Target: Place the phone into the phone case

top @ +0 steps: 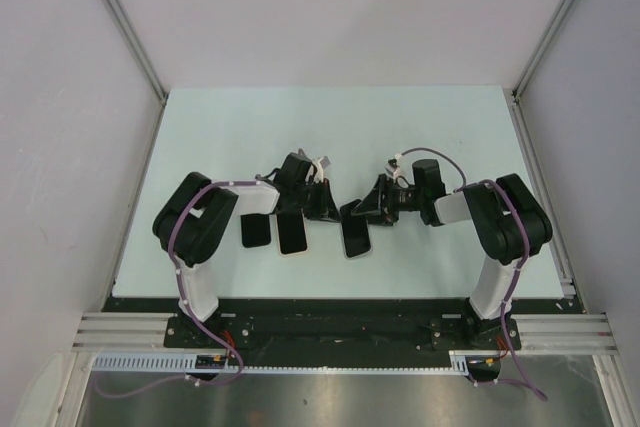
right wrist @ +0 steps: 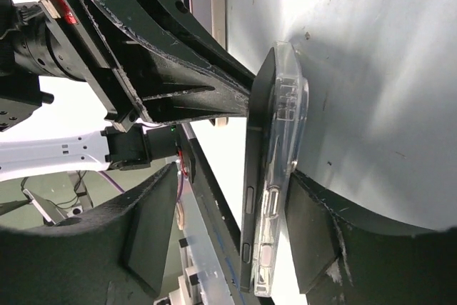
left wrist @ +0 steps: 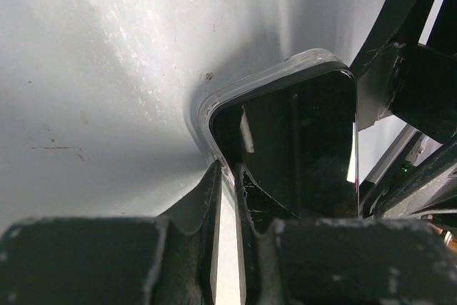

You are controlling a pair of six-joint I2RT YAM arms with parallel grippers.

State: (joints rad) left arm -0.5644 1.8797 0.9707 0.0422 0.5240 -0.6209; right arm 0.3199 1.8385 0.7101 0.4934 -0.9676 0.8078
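Note:
The black phone (right wrist: 251,169) rests in the clear phone case (right wrist: 284,141), seen edge-on in the right wrist view, with its side not fully seated. From above, the pair (top: 357,240) lies at mid-table between the two grippers. My left gripper (left wrist: 228,171) is shut on the case's rim near one corner, beside the dark screen (left wrist: 300,148). It reaches in from the left in the top view (top: 323,209). My right gripper (right wrist: 235,176) straddles the phone and case. One of its fingers (right wrist: 314,241) is against the case's back, and the other stands apart from the phone.
A second phone with a pale rim (top: 293,235) and a black flat object (top: 257,230) lie just left of the left gripper. Grey walls enclose the table (top: 450,127) on three sides. The arm bases sit at the near edge.

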